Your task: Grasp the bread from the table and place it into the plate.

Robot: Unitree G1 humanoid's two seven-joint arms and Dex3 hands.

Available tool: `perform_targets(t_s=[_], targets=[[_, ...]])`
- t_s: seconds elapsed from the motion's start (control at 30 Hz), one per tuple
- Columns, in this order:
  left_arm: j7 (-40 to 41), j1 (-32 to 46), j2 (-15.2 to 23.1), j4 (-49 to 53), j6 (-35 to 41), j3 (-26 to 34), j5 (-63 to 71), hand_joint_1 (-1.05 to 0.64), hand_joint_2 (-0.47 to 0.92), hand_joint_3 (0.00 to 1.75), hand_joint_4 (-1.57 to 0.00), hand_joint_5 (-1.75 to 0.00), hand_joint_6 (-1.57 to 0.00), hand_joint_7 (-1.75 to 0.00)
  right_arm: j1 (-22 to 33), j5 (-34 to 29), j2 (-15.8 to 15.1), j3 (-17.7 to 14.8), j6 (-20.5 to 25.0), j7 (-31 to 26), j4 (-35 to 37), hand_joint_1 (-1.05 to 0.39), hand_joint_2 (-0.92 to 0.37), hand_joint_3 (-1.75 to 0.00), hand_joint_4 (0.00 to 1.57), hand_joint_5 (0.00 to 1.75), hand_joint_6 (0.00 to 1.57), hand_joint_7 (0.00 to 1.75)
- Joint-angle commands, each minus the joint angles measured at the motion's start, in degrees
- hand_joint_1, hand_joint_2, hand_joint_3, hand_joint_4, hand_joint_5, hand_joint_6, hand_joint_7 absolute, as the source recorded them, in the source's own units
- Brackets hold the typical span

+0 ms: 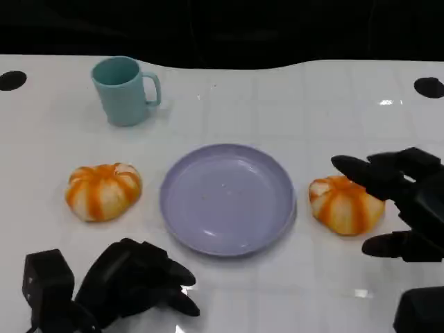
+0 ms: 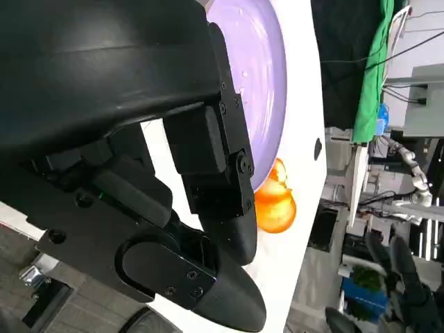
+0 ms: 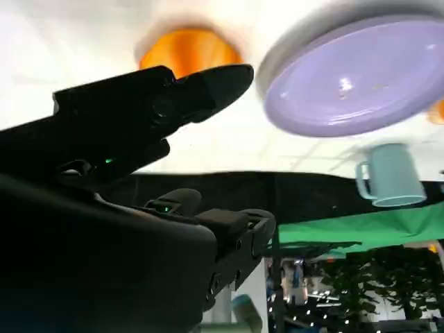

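Two orange-and-white striped bread rolls lie on the white table, on either side of a lavender plate (image 1: 227,198). The left roll (image 1: 103,191) sits alone. My right hand (image 1: 399,202) hovers at the right roll (image 1: 345,203), its fingers spread on the far and near sides and holding nothing. In the right wrist view that roll (image 3: 187,50) lies just beyond a fingertip (image 3: 222,80), with the plate (image 3: 361,76) beside it. My left hand (image 1: 132,281) rests near the table's front edge, fingers loosely bent and holding nothing. The left wrist view looks over the plate (image 2: 267,69) to the right roll (image 2: 276,205).
A teal mug (image 1: 125,90) stands at the back left, its handle to the right; it is also in the right wrist view (image 3: 388,175). Two dark round holes (image 1: 12,80) mark the table's far corners. Bare table lies between the plate and the front edge.
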Motion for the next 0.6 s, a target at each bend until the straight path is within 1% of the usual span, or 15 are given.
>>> perform_targets(t_s=[0.03,0.17,0.33,0.43,0.53,0.6], targets=[[0.2,-0.3,0.9,0.4,-0.9,0.2,0.2,-1.05,0.78,0.0,-1.57,-0.18,-1.55,0.0,-1.4,-6.5,-1.0,2.5,4.5,-0.7,-2.0,-0.71,-0.87,-0.01,0.09,0.36,0.2,0.02],[0.7,-0.2,0.8,0.1,-0.4,0.2,0.4,-1.05,0.77,0.0,-1.57,-0.19,-1.56,-0.01,-4.4,-11.2,-0.3,6.1,7.8,-1.3,0.4,-0.68,-0.84,0.0,0.13,0.37,0.23,0.03],[0.3,-0.2,0.7,0.3,-0.9,0.2,0.3,-1.05,0.78,0.0,-1.57,-0.19,-1.55,0.0,-7.9,-12.3,0.2,9.6,9.5,-3.0,5.2,-0.66,-0.81,0.0,0.17,0.37,0.27,0.03],[0.2,-0.2,0.7,0.4,-1.1,0.2,0.3,-1.05,0.78,0.0,-1.57,-0.19,-1.55,0.0,-8.7,-12.2,-0.1,10.6,10.0,-3.8,6.3,-0.65,-0.8,0.0,0.18,0.37,0.28,0.03],[0.5,-0.1,0.7,0.4,-1.3,0.3,0.4,-1.05,0.78,0.0,-1.57,-0.19,-1.55,0.0,-11.6,-13.3,1.5,13.6,12.2,-2.8,10.0,-0.64,-0.8,0.0,0.17,0.35,0.27,0.02],[0.6,-0.1,0.7,0.3,-1.3,0.2,0.5,-1.05,0.78,0.0,-1.57,-0.19,-1.55,0.0,-12.5,-13.4,1.6,14.8,13.1,-3.0,11.2,-0.64,-0.8,0.0,0.17,0.34,0.27,0.01]])
